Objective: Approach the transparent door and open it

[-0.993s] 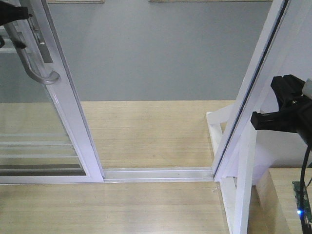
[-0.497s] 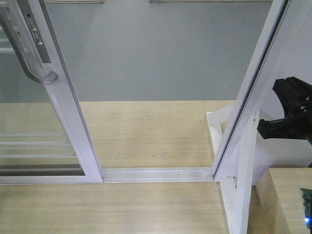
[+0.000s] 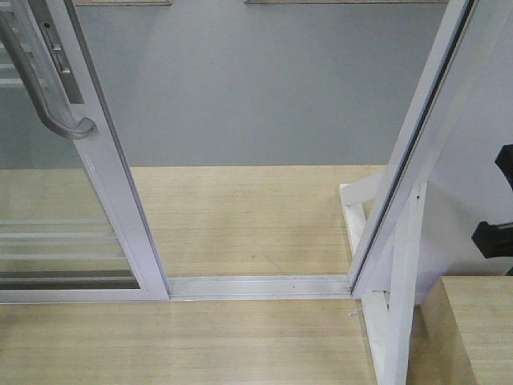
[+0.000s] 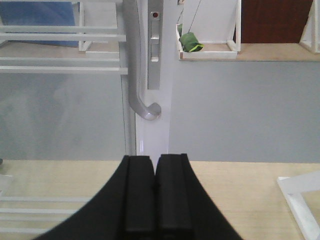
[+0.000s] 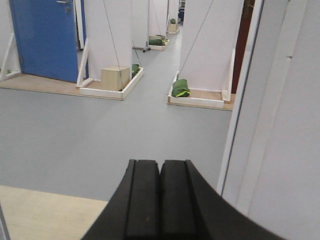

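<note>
1. While the left gripper sits with its jaws pressed together and holding nothing, the transparent door stands at the left of the opening, straight ahead of it.
2. The door's grey handle runs vertically, above and beyond that gripper (apart, not touching).
3. The right gripper is likewise closed and empty, facing the open gap beside the white frame post; the left arm is nearer.

A: How do the end effectors stand?
B: Left end effector has its black fingers pressed together, empty. Right end effector likewise; from the front only its black edge shows at the right.
</note>
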`<state>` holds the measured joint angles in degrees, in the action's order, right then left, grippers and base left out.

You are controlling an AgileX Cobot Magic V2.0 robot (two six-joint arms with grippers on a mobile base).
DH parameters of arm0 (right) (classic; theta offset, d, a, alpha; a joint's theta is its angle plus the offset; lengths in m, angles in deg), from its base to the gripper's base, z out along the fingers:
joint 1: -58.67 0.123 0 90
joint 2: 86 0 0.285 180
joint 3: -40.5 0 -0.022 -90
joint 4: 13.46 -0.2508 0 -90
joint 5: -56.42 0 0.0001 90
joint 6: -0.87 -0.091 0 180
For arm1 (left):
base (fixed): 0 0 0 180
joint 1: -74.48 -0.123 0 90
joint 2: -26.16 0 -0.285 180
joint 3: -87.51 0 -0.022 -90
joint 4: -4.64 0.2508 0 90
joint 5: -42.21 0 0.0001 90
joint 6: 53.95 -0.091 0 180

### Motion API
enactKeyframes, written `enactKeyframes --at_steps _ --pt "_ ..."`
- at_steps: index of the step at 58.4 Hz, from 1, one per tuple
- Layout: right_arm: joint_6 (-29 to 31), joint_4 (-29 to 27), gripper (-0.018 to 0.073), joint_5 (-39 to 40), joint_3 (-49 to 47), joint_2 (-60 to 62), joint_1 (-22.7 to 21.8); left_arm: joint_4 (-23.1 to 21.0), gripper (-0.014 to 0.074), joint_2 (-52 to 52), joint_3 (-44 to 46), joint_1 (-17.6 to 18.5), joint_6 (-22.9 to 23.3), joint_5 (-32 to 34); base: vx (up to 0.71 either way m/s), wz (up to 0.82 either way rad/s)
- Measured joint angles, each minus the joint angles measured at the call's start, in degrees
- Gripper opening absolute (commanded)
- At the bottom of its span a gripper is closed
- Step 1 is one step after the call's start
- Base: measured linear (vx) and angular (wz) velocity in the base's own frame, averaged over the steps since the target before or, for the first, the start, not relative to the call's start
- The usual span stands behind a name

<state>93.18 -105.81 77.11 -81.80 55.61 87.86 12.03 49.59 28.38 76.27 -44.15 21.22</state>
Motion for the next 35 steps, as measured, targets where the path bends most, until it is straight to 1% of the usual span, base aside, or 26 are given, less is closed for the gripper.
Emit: enactKeyframes --at_steps 3,8,24,35 --pt "1.3 -1.6 -0.0005 0.7 1.2 1.0 0.0 -1.1 0.0 -0.4 -0.2 0.0 0.0 -0.5 0.0 0.0" --pt "2.0 -2.6 -0.0005 0.9 2.8 2.4 0.0 -2.1 0.0 -0.4 -1.0 0.0 0.0 -0.5 0.0 0.0" --pt "2.2 -2.0 -0.0003 1.4 3.8 3.2 0.0 -2.5 0.0 -0.3 -2.6 0.0 0.0 4.6 0.0 0.0" --pt "0.8 -8.0 -0.0003 1.4 3.8 3.2 0.0 -2.5 0.0001 -0.3 -2.7 0.0 0.0 4.5 0.0 0.0"
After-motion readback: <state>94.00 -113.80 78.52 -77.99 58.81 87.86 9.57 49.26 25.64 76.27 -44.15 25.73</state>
